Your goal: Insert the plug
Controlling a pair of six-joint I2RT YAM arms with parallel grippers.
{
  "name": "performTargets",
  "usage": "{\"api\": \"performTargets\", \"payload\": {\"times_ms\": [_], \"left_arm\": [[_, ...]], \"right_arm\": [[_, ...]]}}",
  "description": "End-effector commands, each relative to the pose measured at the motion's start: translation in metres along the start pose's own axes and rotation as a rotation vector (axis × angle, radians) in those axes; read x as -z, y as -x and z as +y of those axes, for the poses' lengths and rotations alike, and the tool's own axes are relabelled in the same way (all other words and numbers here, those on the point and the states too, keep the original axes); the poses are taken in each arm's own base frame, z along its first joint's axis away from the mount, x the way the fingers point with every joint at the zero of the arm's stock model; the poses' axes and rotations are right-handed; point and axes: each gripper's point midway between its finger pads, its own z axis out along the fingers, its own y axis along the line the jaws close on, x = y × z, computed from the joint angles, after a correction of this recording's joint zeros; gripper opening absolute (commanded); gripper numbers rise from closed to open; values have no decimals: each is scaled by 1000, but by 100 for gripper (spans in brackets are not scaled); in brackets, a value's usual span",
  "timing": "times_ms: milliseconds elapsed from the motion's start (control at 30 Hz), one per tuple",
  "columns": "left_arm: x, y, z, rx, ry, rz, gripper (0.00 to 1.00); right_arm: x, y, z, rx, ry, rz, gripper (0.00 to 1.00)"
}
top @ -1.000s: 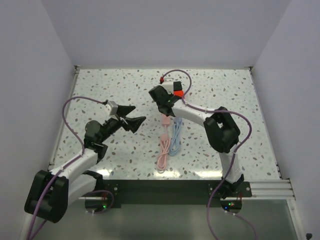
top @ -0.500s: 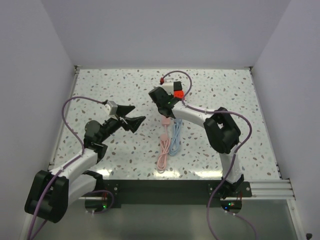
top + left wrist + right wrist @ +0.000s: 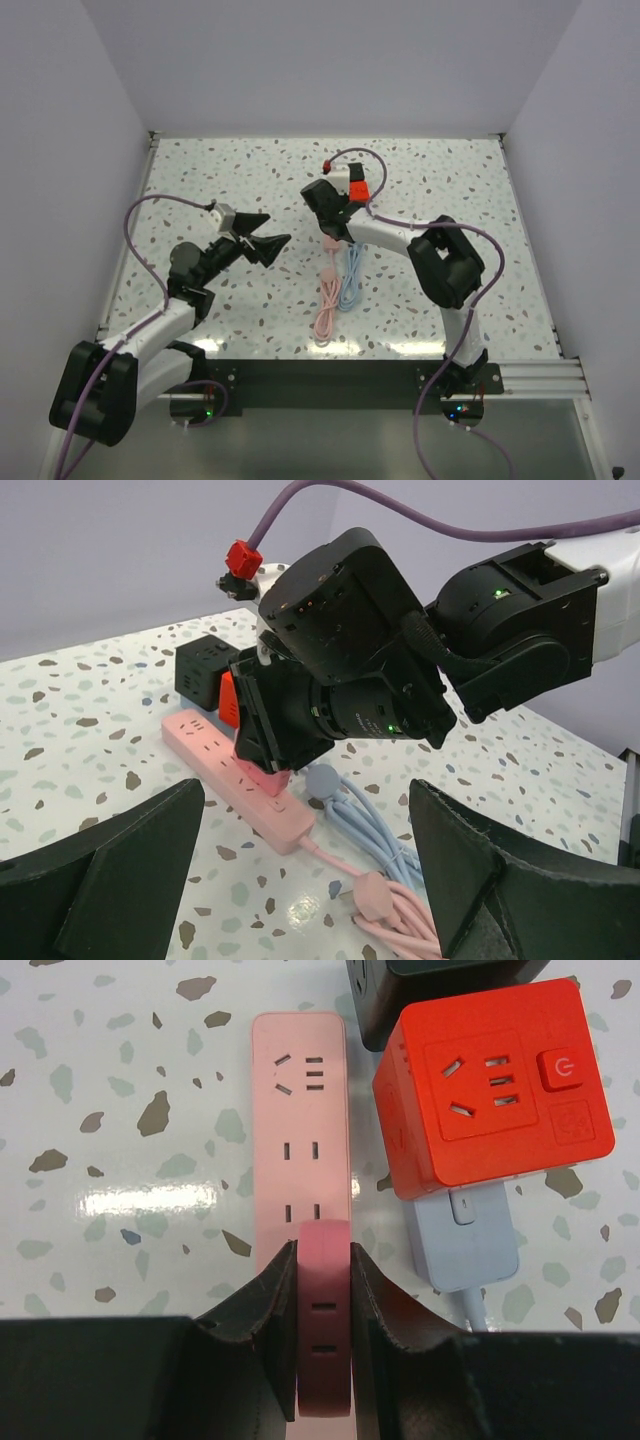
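Squeezing the pink plug tight, our right gripper holds it over the pink power strip mid-table. Our left gripper hangs wide open, empty, just left of the table's middle.

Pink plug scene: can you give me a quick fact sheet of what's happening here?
Held item: pink plug, clamped in the right gripper
Plug position: over the pink power strip, in line with its sockets; seated or not, cannot tell
Beside the strip: red cube socket
Left gripper: open, empty, off to the side of the strip
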Motion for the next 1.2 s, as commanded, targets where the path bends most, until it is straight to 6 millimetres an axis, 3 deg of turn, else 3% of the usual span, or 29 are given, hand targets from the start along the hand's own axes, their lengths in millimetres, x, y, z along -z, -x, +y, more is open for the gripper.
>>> {"api": "performTargets", "payload": {"times_ms": [0,267,367,533,600,633,667,867,1033,1100,1167], "left_arm": [[2,8,1,-44,-3,-27,89],[1,7,5,-46,12,-22,89],[1,7,8,-46,27,-25,89],[0,8,19,-48,86,-15,89],[0,8,23,-50,106,-13,90],[-1,8,24,-49,112,-10,90],[-2,8,25,-48,112,-9,90],[-4,8,26,-50,114,-4,92],[-7,11,29,-55,126,-5,92],[-8,13,34,-54,149,-6,92],[-8,16,45,-46,212,-7,92]], "right_arm": [[9,-141,-21,209,8,411,0],[6,-153,-22,211,18,423,0],[13,-141,-22,203,39,392,0],[29,-94,-18,202,67,294,0],[32,-77,-12,208,88,256,10],[35,-65,-10,214,99,230,26],[36,-59,-8,218,104,215,34],[44,-19,-6,238,88,128,76],[63,17,-10,216,111,33,84],[80,40,-14,191,127,-28,86],[89,49,-23,196,126,-57,88]]}}
